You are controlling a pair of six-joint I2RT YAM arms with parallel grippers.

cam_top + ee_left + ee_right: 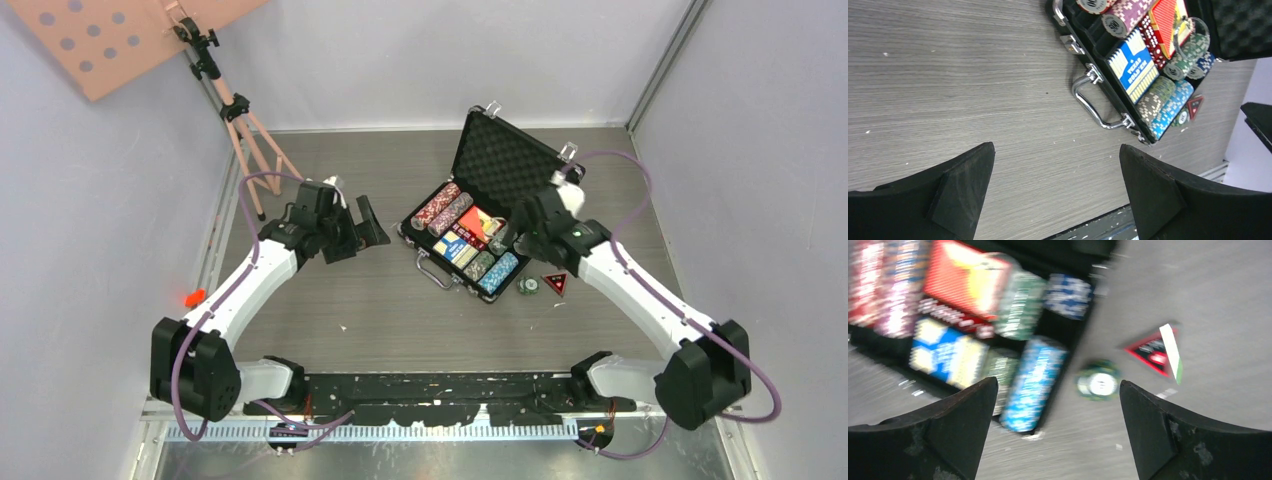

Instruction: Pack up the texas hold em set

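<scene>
One chip (527,286) outside briefcase (441,263) edge, right claw (1058,387) spread

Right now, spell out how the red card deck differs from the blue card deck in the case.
Colour: the red card deck is red with a yellow mark; the blue card deck is blue and white with lettering. Place: the red card deck lies nearer the briefcase lid, the blue card deck nearer the front edge. Shared: both lie flat in the middle, between chip rows.
</scene>
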